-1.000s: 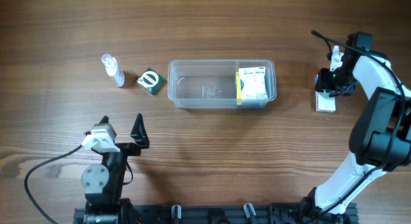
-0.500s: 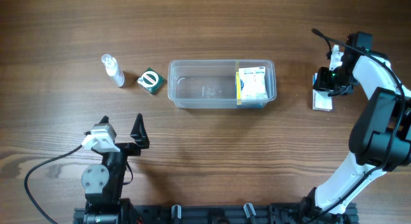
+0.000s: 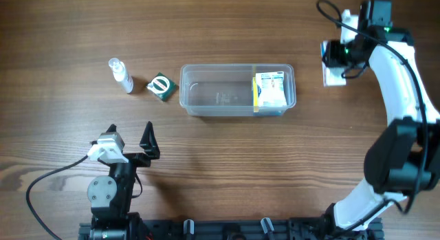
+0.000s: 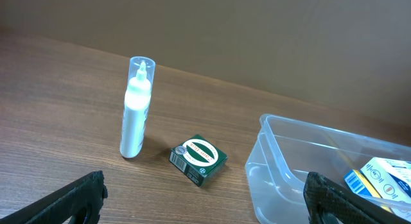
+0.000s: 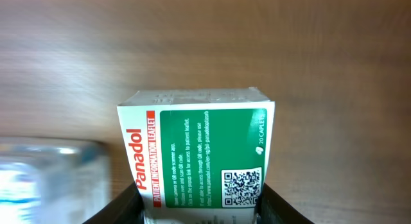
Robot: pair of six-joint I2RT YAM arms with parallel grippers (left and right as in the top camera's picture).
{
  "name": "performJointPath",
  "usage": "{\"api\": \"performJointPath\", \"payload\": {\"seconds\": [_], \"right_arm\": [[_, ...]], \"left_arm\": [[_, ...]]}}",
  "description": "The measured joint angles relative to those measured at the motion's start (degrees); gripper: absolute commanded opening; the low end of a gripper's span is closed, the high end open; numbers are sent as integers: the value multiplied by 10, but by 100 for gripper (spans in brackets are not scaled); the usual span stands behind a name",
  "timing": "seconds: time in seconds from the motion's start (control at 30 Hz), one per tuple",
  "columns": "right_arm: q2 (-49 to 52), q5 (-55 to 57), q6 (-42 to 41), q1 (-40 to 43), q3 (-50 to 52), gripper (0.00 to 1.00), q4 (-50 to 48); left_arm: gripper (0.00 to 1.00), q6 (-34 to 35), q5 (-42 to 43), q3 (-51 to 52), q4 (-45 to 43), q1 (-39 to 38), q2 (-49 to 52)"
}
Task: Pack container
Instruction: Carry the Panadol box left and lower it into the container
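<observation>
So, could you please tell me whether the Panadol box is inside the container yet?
Not yet: the right tool holds the Panadol box off to the container's right, outside its rim.

Left jaws wide, right jaws clamped

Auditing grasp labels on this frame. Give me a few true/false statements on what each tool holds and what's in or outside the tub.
1. The right tool is shut on a green and white Panadol box. True.
2. The tub is empty. False: a white and yellow box lies at its right end.
3. The spray bottle stands upright outside the tub. True.
4. The left tool grips the small green box. False: it is open and holds nothing. That box lies on the table between bottle and tub.
5. The Panadol box is held over the tub. False: it is off beyond the tub's right end.
</observation>
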State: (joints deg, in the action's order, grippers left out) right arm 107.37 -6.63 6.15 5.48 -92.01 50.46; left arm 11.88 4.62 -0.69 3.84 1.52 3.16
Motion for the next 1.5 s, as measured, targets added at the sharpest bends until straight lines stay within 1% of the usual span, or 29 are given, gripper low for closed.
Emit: {"api": "performJointPath", "payload": {"seconds": [0.1, 0.27, 0.33, 0.5, 0.6, 0.8, 1.0, 1.27, 1.37, 1.43, 1.47, 1.5], "right_arm": [[-34, 0, 9, -31, -19, 44, 5], [-79, 0, 37, -93, -23, 45, 15], [-95, -2, 47, -141, -23, 45, 25], [-98, -5, 73, -224, -23, 44, 49], [-98, -5, 86, -265, -23, 40, 54], [-98, -4, 106, -329, -23, 41, 56], [-88, -5, 109, -341, -20, 43, 38], [-26, -19, 109, -343, -18, 40, 17], [-5, -19, 110, -347, -17, 40, 11], [3, -19, 118, -349, -17, 42, 9], [5, -19, 124, -349, -17, 47, 7], [9, -19, 131, -349, -17, 49, 6]], "left_arm": [[100, 0, 0, 0, 0, 0, 0], [100, 0, 0, 0, 0, 0, 0], [100, 0, 0, 0, 0, 0, 0], [100, 0, 0, 0, 0, 0, 0], [100, 0, 0, 0, 0, 0, 0], [100, 0, 0, 0, 0, 0, 0], [100, 0, 0, 0, 0, 0, 0], [100, 0, 0, 0, 0, 0, 0], [100, 0, 0, 0, 0, 0, 0], [100, 0, 0, 0, 0, 0, 0], [100, 0, 0, 0, 0, 0, 0], [100, 0, 0, 0, 0, 0, 0]]}}
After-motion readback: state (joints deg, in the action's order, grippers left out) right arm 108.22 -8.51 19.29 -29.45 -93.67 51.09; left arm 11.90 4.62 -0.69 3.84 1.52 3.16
